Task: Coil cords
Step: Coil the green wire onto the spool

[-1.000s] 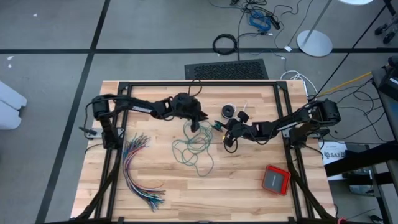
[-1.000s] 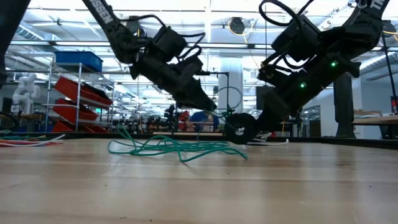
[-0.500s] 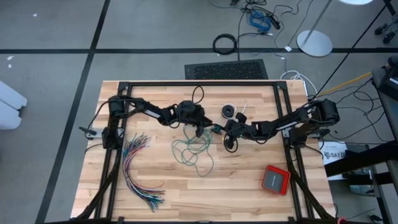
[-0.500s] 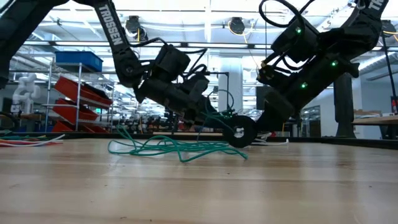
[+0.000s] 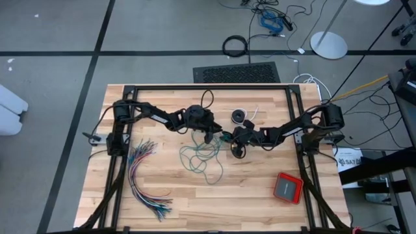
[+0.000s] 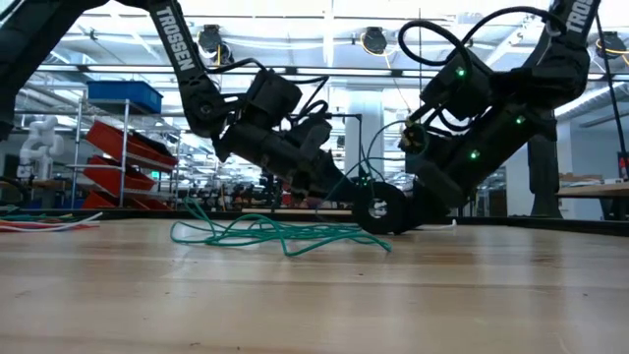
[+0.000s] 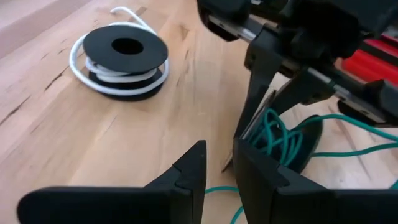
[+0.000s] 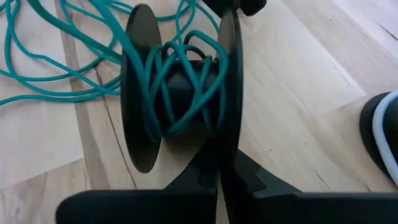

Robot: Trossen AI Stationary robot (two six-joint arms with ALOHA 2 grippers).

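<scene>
A small black spool [image 8: 180, 93] with teal cord wound on its core stands on edge near the table's middle [image 5: 238, 151], and my right gripper [image 8: 219, 174] is shut on it. The rest of the teal cord [image 5: 201, 156] lies in loose loops on the wood, left of the spool [image 6: 265, 233]. My left gripper [image 7: 219, 165] hangs just left of the spool with a narrow gap between its fingers. A teal strand [image 7: 216, 188] crosses that gap. A second black spool [image 7: 124, 59], wound with white cord, lies flat farther back [image 5: 239, 117]. My right gripper pinches the rim of one spool flange [image 8: 225, 134] between its two shut fingers, coming slantwise down from the table's right. The spool stands on edge with its axle level. Whether its lower rim [image 6: 378, 232] touches the wood I cannot tell. My left gripper: I cannot tell whether its fingers touch the teal strand that crosses the gap.
A fanned bundle of many-coloured wires [image 5: 146, 179] lies at the table's left. A red box [image 5: 288, 187] sits at the near right. Black frame rails [image 5: 120, 175] run along both sides of the table.
My left gripper has come down and toward the spool, tipping further downward. My right gripper has sunk a little with the spool and tipped more steeply. The spool now sits lower, at the table top. The loose teal loops have stayed where they were.
</scene>
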